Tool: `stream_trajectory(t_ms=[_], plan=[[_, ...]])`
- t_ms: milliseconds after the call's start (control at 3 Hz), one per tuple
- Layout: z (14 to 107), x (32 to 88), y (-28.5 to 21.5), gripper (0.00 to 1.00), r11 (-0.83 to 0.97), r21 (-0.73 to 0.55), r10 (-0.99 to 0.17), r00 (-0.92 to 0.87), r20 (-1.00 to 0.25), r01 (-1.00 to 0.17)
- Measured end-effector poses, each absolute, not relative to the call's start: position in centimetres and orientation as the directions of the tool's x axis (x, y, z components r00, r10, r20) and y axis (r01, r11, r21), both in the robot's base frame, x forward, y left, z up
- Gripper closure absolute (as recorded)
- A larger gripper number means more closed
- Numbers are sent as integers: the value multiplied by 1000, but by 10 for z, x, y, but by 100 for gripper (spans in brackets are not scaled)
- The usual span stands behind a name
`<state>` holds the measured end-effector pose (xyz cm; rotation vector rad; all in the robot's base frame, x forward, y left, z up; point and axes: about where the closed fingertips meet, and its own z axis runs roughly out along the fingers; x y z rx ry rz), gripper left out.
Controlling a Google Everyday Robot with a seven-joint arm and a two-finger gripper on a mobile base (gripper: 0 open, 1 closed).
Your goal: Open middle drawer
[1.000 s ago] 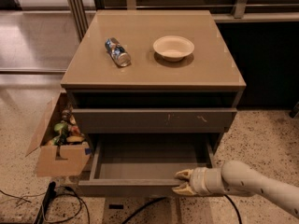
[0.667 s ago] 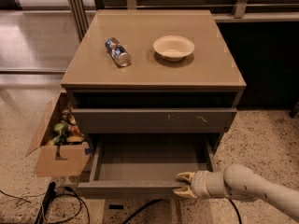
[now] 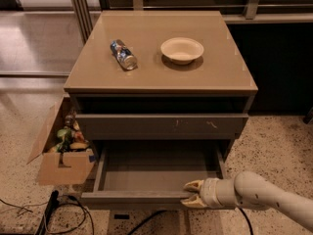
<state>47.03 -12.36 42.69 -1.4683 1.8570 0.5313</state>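
The middle drawer is pulled out of the tan cabinet, and its empty grey inner tray is showing. Its plain dark front faces me at the bottom of the view. My gripper comes in from the lower right. Its cream fingers straddle the top edge of the drawer front near its right end and are opening. Above it, the taller grey front with pale scratch marks is shut.
A crushed can and a cream bowl lie on the cabinet top. An open cardboard box of items stands on the floor left of the drawer. Black cables run on the floor at lower left.
My gripper and forearm have barely moved at the drawer's front edge. The drawer stays pulled out about as far as before.
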Motion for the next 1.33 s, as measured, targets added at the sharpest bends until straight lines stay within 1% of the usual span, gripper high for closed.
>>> stream_trajectory(t_ms=[1000,1333], plan=[[427,470,-124,8,273,-103,-669,-112,-735,-957],[427,470,-123,0,273,-103,-669,-112,-735,-957]])
